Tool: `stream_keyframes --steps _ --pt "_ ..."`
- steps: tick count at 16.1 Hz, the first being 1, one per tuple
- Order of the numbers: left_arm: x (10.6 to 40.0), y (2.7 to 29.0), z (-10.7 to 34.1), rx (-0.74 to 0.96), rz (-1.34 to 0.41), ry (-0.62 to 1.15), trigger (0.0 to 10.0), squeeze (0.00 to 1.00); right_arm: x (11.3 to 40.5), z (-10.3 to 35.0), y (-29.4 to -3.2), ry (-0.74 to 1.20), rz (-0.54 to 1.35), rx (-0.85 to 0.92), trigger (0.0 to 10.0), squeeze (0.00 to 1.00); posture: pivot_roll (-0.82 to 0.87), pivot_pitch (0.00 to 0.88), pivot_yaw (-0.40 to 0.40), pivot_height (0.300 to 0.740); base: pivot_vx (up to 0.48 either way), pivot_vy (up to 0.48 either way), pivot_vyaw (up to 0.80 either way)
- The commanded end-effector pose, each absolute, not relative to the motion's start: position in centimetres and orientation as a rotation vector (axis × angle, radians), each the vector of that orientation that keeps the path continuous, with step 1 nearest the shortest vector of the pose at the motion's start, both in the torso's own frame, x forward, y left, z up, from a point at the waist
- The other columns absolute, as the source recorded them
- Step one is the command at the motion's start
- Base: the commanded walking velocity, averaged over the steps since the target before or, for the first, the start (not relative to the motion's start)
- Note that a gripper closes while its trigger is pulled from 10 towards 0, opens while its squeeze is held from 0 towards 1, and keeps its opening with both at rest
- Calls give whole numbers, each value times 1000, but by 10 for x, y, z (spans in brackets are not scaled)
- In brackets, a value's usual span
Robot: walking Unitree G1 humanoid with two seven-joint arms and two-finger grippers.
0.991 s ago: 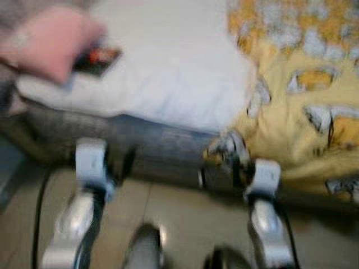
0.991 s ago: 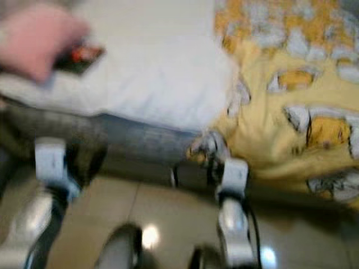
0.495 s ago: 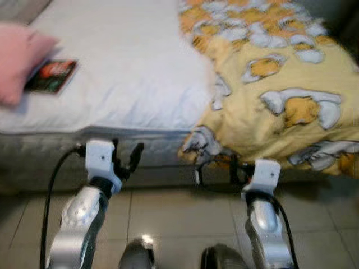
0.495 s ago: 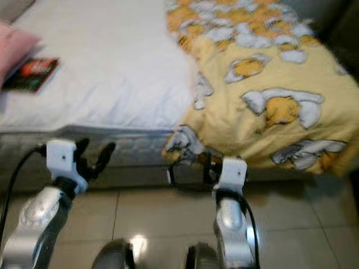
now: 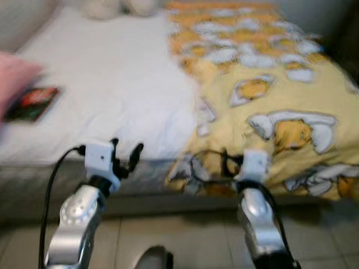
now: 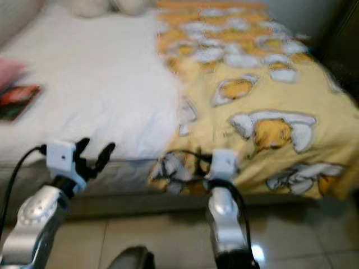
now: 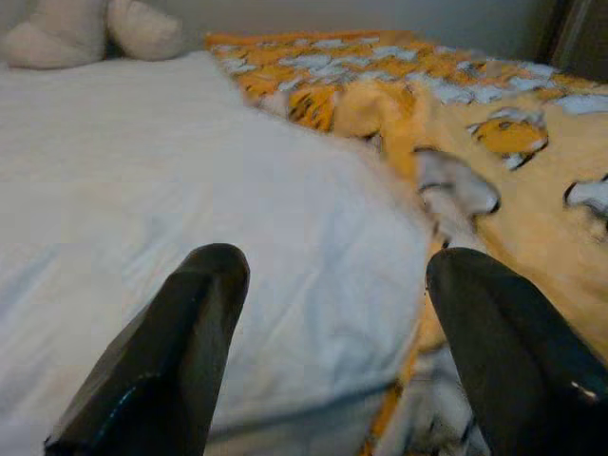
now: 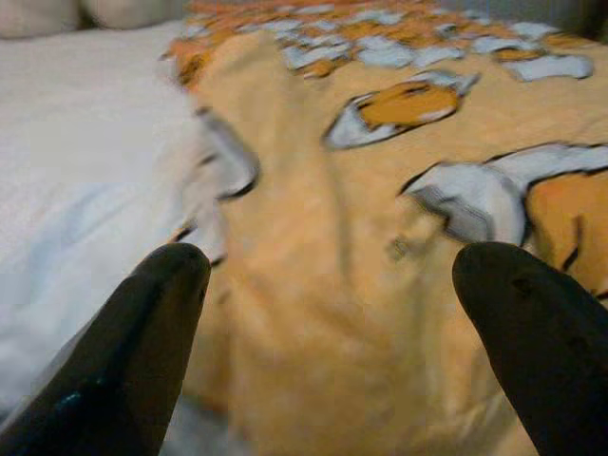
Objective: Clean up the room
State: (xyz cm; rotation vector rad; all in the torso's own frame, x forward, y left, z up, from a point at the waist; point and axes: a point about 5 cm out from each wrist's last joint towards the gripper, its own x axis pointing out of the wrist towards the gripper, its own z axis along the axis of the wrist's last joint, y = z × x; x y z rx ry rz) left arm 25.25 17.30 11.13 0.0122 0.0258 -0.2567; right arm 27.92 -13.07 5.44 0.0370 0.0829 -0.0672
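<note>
At frame centre the yellow blanket [image 5: 269, 95] lies bunched, bed unmade; left gripper [image 5: 124, 152] and right gripper [image 8: 342, 313] open, empty

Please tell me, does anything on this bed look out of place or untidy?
Yes. The yellow blanket lies bunched over one side of the bed, its edge rumpled against the bare white sheet. A small dark book lies loose on the sheet, next to a pink pillow. Both grippers, left and right, hover open at the bed's edge.
</note>
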Motion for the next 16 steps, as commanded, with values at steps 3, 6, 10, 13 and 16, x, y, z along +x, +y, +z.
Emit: stream_keyframes --steps 3,6,10,13,16 --pt "254 166 114 -13 -270 8 10000 0 279 46 -134 130 -71 40 10000 0 122 57 -1 706 454 0 0" --pt "254 168 113 -69 -250 23 10000 0 286 47 -126 139 -17 66 10000 0 125 66 0 706 225 295 0" --pt "253 169 114 -20 -266 26 10000 0 300 52 -119 144 11 96 10000 0 138 80 -1 706 0 480 0" --pt "255 167 117 30 -274 21 10000 0 308 50 -108 186 35 157 10000 0 142 84 1 706 0 160 0" --pt "256 167 120 26 -273 16 10000 0 316 42 -106 255 21 179 10000 0 148 96 14 706 0 0 0"
